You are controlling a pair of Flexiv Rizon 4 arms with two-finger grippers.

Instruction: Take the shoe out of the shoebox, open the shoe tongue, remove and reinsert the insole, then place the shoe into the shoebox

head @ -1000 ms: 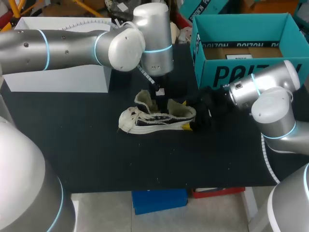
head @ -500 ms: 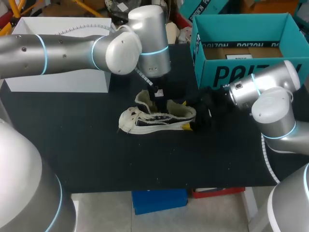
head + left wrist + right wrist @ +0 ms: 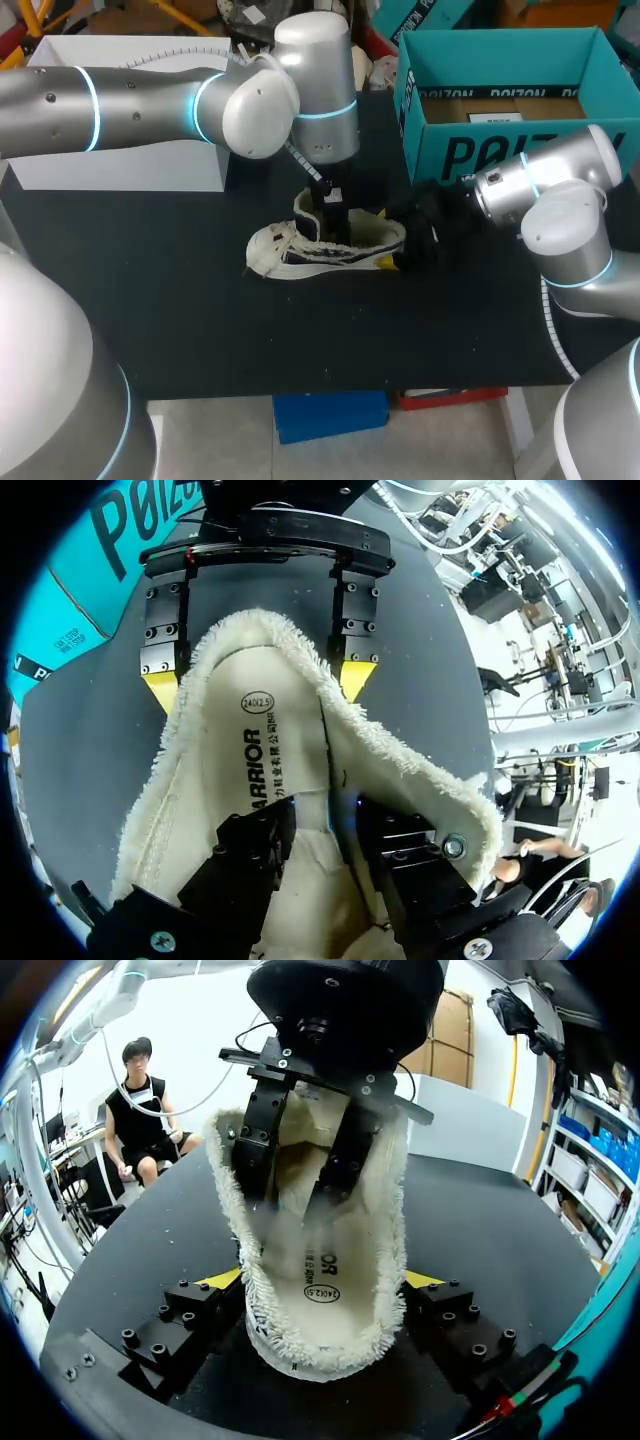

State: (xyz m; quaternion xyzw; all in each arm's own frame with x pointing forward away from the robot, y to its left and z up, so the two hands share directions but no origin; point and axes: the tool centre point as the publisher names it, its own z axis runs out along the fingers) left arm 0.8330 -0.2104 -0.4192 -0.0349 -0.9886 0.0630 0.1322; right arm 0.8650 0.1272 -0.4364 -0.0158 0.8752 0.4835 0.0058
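Your left gripper [image 3: 325, 820], jaws parted, is dipping into the shoe [image 3: 325, 245] towards the insole [image 3: 260, 770], while your right gripper [image 3: 322, 1282] is clamping the heel.

the shoe [image 3: 325, 240] is cream with fuzzy off-white lining and dark side panels; the shoebox [image 3: 480, 152] is teal with black lettering; the worktop [image 3: 200, 300] is black; the right pincer [image 3: 256, 684] has bright yellow fingertips [image 3: 160, 692].

Left arm [image 3: 140, 100] and right arm [image 3: 565, 225] are silver tubes with glowing blue rings; right claw [image 3: 322, 1280] is black, screw-studded, yellow-tipped.
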